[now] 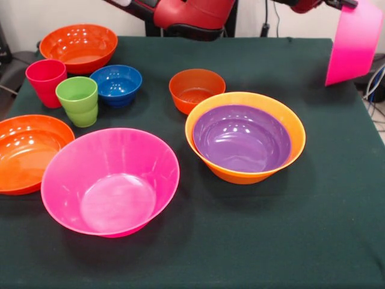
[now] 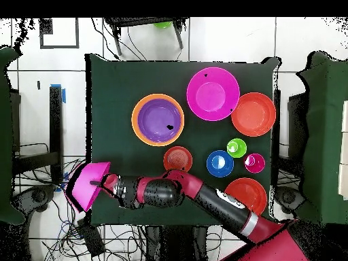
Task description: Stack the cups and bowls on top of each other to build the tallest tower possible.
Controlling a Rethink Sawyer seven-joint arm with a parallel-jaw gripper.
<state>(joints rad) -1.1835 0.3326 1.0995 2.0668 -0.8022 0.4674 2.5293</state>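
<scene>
Base-laying, by the look of things: no tower yet anywhere on the worktop [image 1: 337, 211]. Gripper [image 2: 104, 183] out at the worktop's corner, clear of all else, carrying a large pink bowl [image 1: 355, 42] in the air, tipped on its side. Jaws mostly hidden behind the rim, yet judged to be clamped on that rim, since nothing else holds the bowl up.

Everything else down on the cloth, mouths up:
- second pink bowl [image 1: 111, 180] near the front, just beside a shallow red-orange bowl [image 1: 27, 150] and seeming to overlap its rim.
- purple bowl [image 1: 240, 138] nested inside the orange bowl [image 1: 289, 129], toward the middle.
- small red-orange bowl [image 1: 197, 90] just behind that pair.
- blue bowl [image 1: 116, 84], green cup [image 1: 78, 99] and red cup [image 1: 45, 81] clustered close together, with another shallow red-orange bowl [image 1: 78, 45] behind them.

Next move, as a judgement only: bring the carried bowl in over a bare patch of cloth, turn it mouth down, lower it until the rim sits flat, then release. Calls for room enough around the landing spot, so probably the open cloth on the gripper's side of the orange bowl, and a level set-down so later pieces rest steady on the upturned bottom. Glossy plastic likely to slide, so a gentle release. Task barely begun: nine pieces waiting.
</scene>
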